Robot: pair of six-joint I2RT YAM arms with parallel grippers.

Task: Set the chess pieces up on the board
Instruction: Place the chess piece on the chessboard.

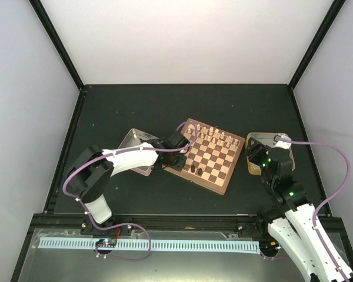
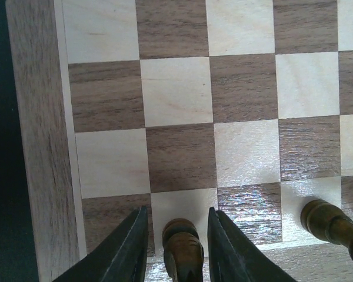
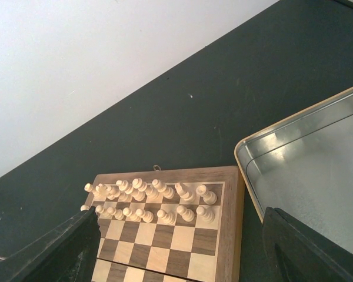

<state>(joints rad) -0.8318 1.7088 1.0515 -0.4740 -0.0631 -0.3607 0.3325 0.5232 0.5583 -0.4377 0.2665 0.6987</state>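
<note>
As the left arm [image 1: 129, 157] reaches the board [image 1: 216, 171], its pincer [image 2: 177, 214] narrowly flanks a chessman [image 2: 182, 247].

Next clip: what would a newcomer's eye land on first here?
The chessboard sits askew mid-table, with two rows of cream chessmen along its far side. The left gripper is low over the board's left corner, its jaws straddling a dark chess piece on a light square without touching it. The right gripper hangs wide open by a metal tray to the board's right.
</note>
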